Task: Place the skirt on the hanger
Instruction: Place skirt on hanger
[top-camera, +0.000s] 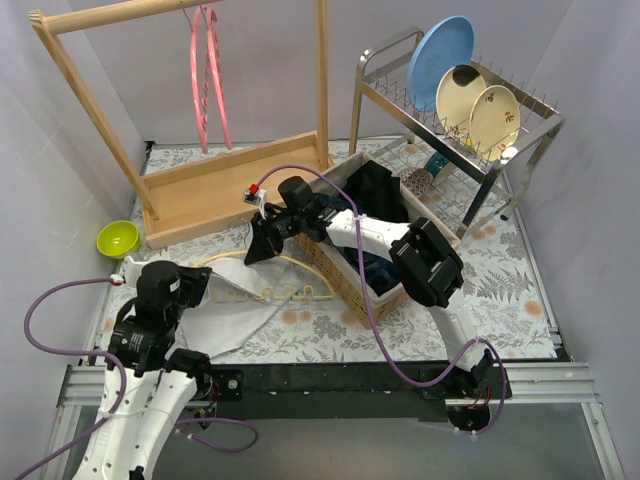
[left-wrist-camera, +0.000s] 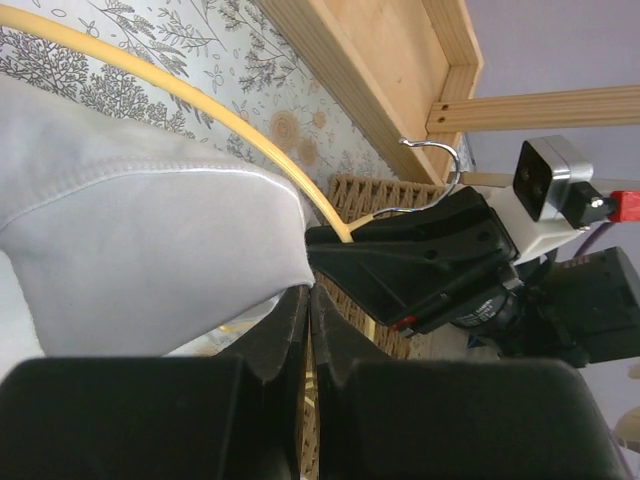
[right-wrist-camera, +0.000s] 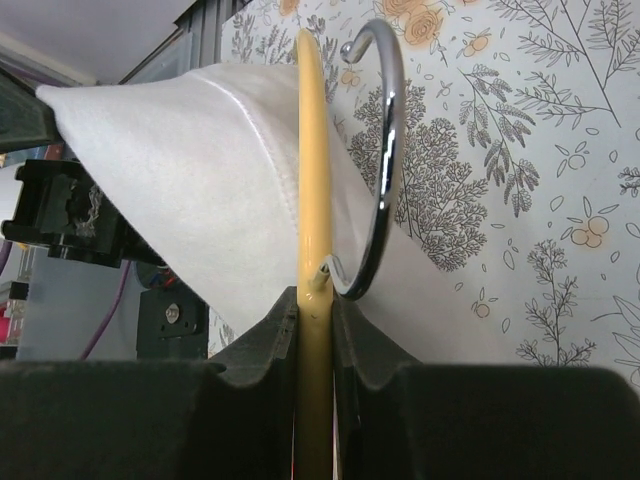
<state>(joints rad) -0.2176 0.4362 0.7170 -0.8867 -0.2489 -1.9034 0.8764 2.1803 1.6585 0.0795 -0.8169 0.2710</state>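
The right wrist view showed the right gripper (right-wrist-camera: 315, 305) clamped on the yellow hanger (right-wrist-camera: 312, 150) just under its chrome hook (right-wrist-camera: 388, 150). The left wrist view showed the left gripper (left-wrist-camera: 308, 295) pinched together on the white skirt (left-wrist-camera: 130, 240) — it lay on the table beside one wicker basket (top-camera: 335, 270). Overhead: three plates (top-camera: 494, 115), one green bowl (top-camera: 117, 238).

black-and-white arms (top-camera: 375, 232), purple cables (top-camera: 296, 167), black fingers (right-wrist-camera: 250, 385)

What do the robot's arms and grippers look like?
The left arm and right arm: white links, black joints, each trailing a purple cable. The left gripper and right gripper: black, wedge-shaped fingers. A white camera block with a red tag sits by the right one.
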